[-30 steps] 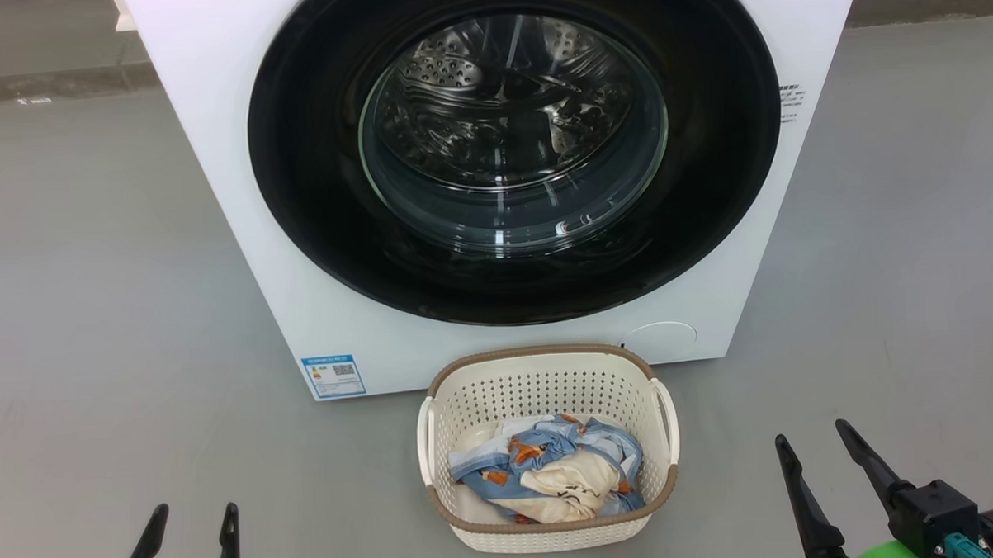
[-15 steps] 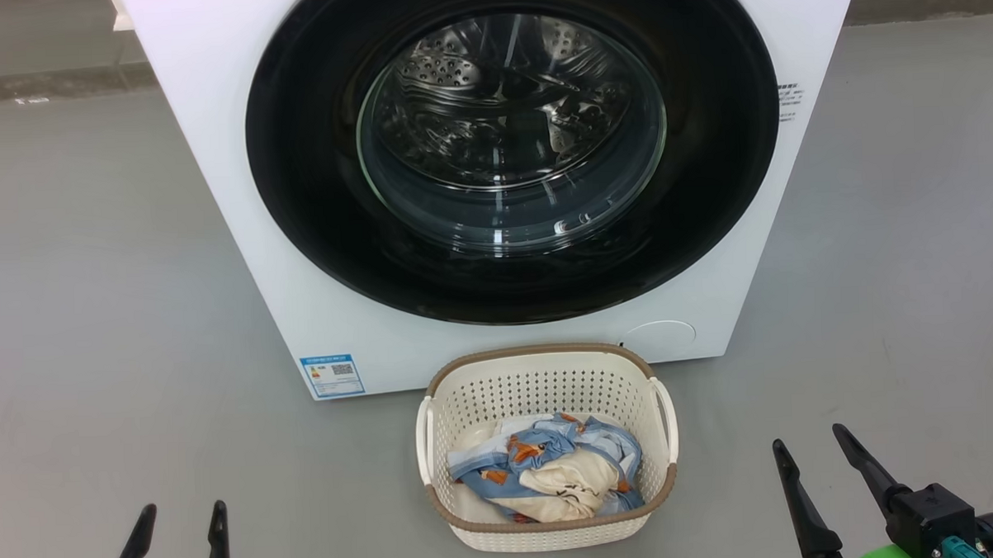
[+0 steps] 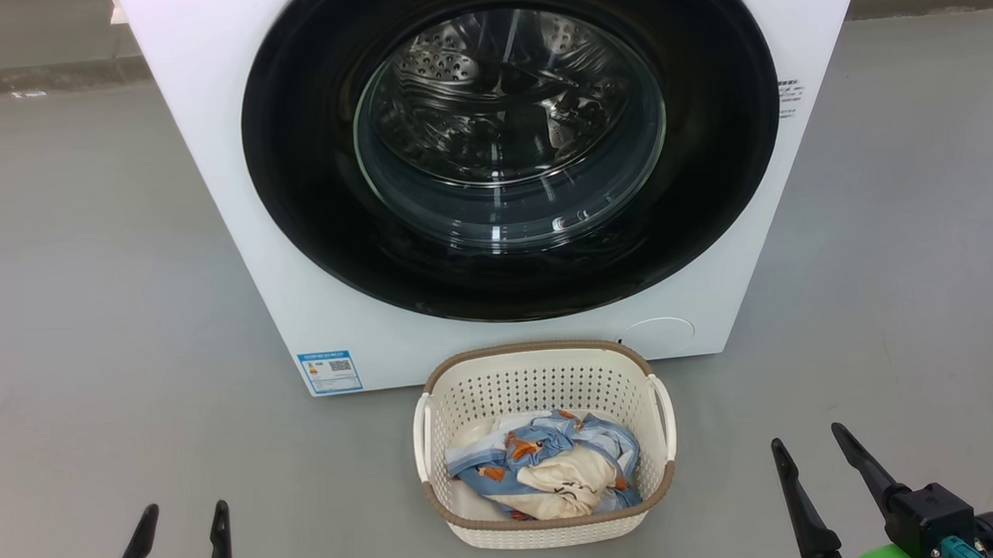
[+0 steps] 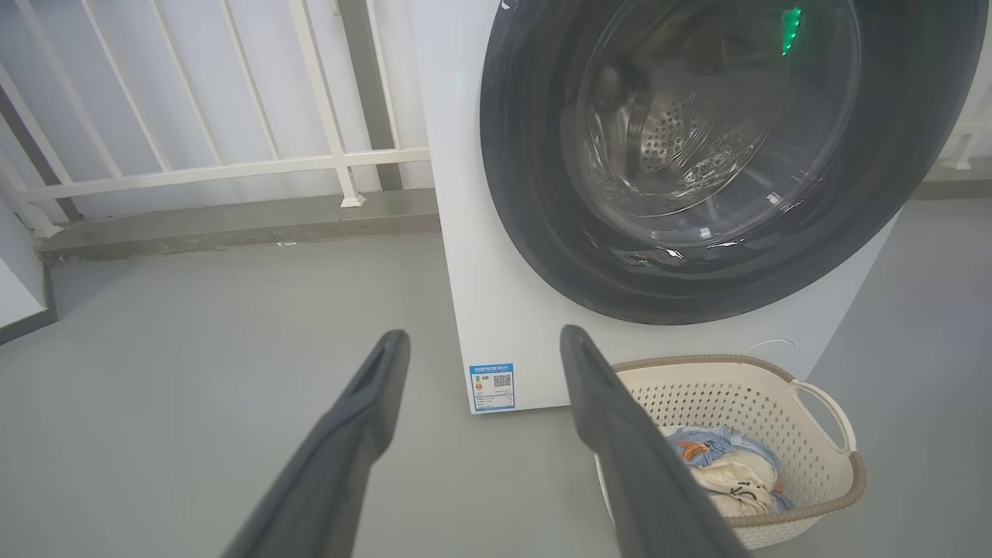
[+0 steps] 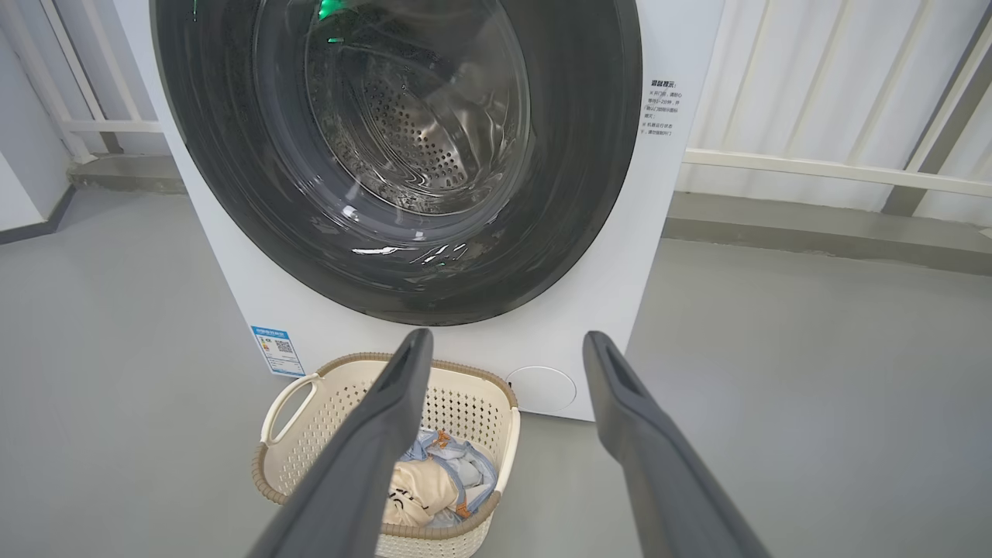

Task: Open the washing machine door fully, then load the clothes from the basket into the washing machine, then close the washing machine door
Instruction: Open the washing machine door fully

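My left tool (image 3: 185, 521) hangs low at the near left, its two dark fingers spread wide with nothing between them. My right tool (image 3: 808, 441), at the near right, is just as wide apart and empty. Ahead stands the big white box-shaped washing machine (image 3: 211, 157), its large round glossy black door (image 3: 312, 194) slightly ajar. On the grey floor (image 3: 93, 326) just before it, between my tools, sits the small cream perforated plastic basket (image 3: 540, 349), holding the light-blue and cream-beige clothes (image 3: 544, 471).
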Robot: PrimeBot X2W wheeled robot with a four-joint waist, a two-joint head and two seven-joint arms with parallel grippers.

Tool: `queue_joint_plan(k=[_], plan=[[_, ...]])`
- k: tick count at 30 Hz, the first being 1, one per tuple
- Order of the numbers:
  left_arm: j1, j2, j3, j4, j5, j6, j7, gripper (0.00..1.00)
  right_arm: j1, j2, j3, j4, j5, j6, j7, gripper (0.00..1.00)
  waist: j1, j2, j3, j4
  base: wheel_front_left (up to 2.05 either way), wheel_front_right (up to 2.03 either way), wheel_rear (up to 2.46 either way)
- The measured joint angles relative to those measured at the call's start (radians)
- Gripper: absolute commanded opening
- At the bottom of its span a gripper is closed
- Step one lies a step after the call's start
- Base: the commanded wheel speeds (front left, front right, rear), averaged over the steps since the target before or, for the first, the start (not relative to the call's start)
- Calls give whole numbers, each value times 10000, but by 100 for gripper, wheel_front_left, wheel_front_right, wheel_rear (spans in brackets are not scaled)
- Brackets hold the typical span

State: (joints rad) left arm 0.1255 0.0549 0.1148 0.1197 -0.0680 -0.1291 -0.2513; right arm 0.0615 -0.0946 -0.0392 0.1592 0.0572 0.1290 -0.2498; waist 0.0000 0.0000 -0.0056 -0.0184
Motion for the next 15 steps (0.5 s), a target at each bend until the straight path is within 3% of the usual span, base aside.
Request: queue_joint_plan(k=[6, 15], plan=[[0, 4, 2, -4, -8, 0, -2, 100, 0, 23, 46, -17, 0, 0, 0, 100, 0, 0, 33, -10, 76, 76, -153], [0, 4, -13, -13, -84, 0, -2, 100, -2, 48, 65, -15, 56, 0, 0, 100, 0, 0, 101, -81, 119, 119, -239]])
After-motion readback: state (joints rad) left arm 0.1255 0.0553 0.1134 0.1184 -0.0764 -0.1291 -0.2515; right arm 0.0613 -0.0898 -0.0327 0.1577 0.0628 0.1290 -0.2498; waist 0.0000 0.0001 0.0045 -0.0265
